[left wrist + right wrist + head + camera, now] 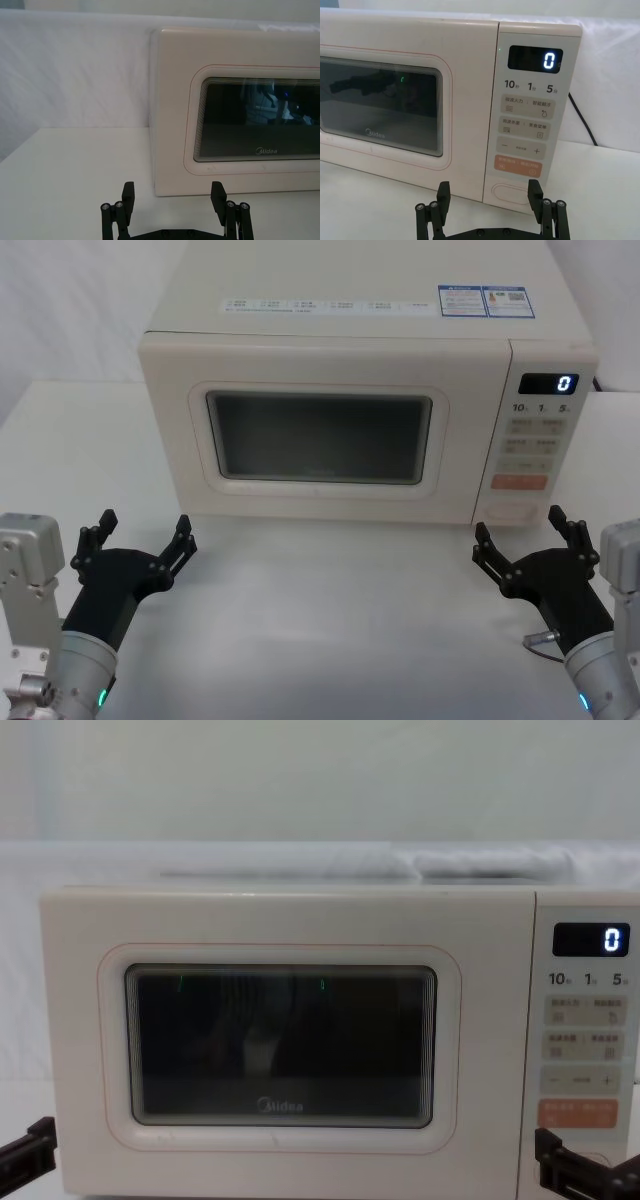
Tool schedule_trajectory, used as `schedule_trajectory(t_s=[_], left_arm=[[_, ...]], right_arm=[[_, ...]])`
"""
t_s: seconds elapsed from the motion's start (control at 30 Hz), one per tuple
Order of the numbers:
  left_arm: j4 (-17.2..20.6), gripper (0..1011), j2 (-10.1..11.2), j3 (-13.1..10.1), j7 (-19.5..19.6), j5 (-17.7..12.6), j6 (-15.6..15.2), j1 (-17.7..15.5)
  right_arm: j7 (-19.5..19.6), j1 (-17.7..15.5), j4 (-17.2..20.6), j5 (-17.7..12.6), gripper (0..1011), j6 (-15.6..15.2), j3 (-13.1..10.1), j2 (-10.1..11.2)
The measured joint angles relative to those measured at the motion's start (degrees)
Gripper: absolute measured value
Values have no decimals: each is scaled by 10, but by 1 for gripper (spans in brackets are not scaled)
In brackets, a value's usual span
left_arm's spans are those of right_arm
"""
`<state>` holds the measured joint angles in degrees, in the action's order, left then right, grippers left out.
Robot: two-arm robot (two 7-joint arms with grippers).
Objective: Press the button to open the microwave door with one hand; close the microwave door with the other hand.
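**Both hands open before a shut microwave**

Nearest the head camera, the left hand hovers low over the white table, its two black ridged fingers spread wide and holding nothing. On the other side the right hand sits at about the same height, fingers likewise spread and empty. Both are short of the microwave's front face and touch nothing.

Behind them stands the cream microwave, squarely facing the robot. Its microwave door is closed, flush with the control panel beside it; the dark rounded window takes up most of the door, with a thin pink outline around it and the grey "Midea" logo under the glass.

On the control panel, the display reads 0. Below it come rows of small beige keys, then an orange rectangular key, and at the very bottom the button, a wide cream pill shape with a raised rim. In the right wrist view the button lies just beyond the right hand, between its fingertips as seen from there, still apart from them.

In the left wrist view the left hand points at the door's lower corner on the side away from the panel. A black cable runs down behind the microwave on the panel side.
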<state>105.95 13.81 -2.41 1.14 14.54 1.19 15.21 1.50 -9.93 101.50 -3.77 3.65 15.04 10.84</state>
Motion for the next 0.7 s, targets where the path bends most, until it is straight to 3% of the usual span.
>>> schedule_trajectory(t_s=[0.7], left_arm=[[0,1001,0,0,0,0,0,0]], right_arm=[[0,0,0,0,1002,0,0,0]])
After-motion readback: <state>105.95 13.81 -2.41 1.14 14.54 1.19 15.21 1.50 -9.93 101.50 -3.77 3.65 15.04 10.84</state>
